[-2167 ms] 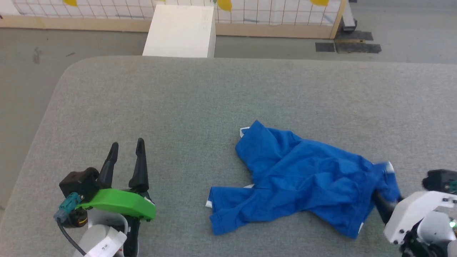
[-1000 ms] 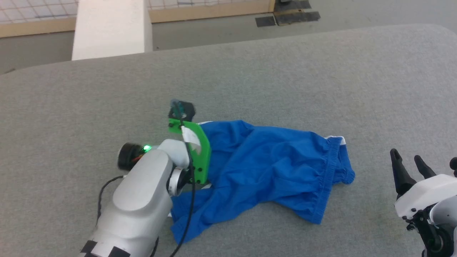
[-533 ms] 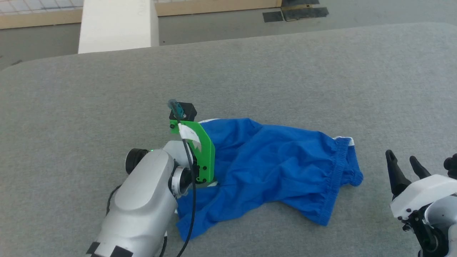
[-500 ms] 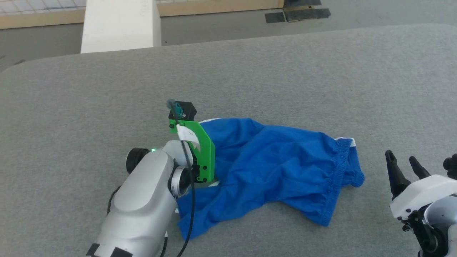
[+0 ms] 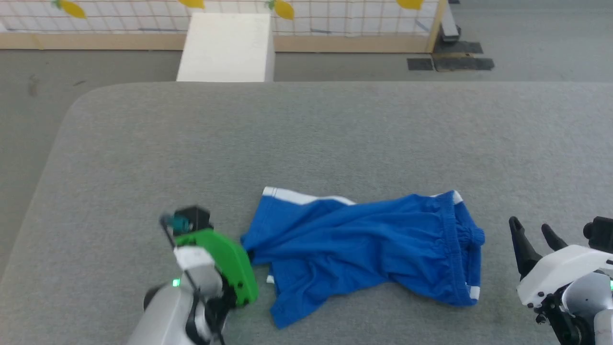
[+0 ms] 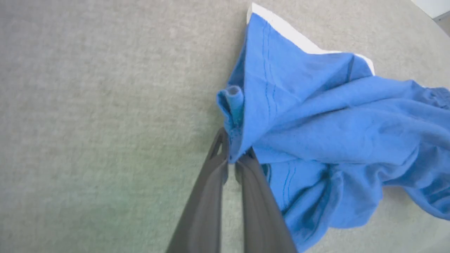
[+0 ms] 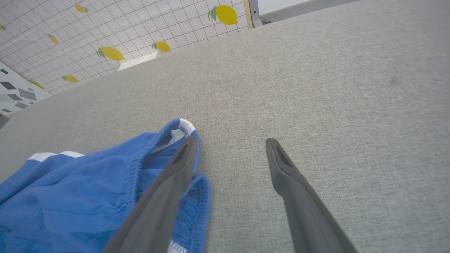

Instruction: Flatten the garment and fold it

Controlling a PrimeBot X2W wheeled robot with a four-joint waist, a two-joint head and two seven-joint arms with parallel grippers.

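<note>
The garment [image 5: 364, 249], bright blue shorts with white trim, lies crumpled on the grey padded table [image 5: 306, 134], its gathered waistband toward the right. In the left wrist view my left gripper [image 6: 233, 156] is shut on a bunched fold at the garment's [image 6: 334, 116] left edge. In the head view that arm's green mount [image 5: 225, 263] sits just left of the cloth. My right gripper [image 5: 530, 225] is held open above the table, a little right of the waistband. In the right wrist view the right gripper [image 7: 230, 142] holds nothing, its left finger overlapping the garment's [image 7: 70, 189] waistband.
A white box [image 5: 225, 45] stands on the floor beyond the table's far edge. Behind it runs a tiled wall with yellow lemon prints [image 5: 335, 19]. The table's rounded left corner [image 5: 76, 105] drops to the grey floor.
The head camera has shifted. My left gripper has shut on the garment's left edge and drawn back toward the near left, stretching the cloth out. The right gripper stays open.
</note>
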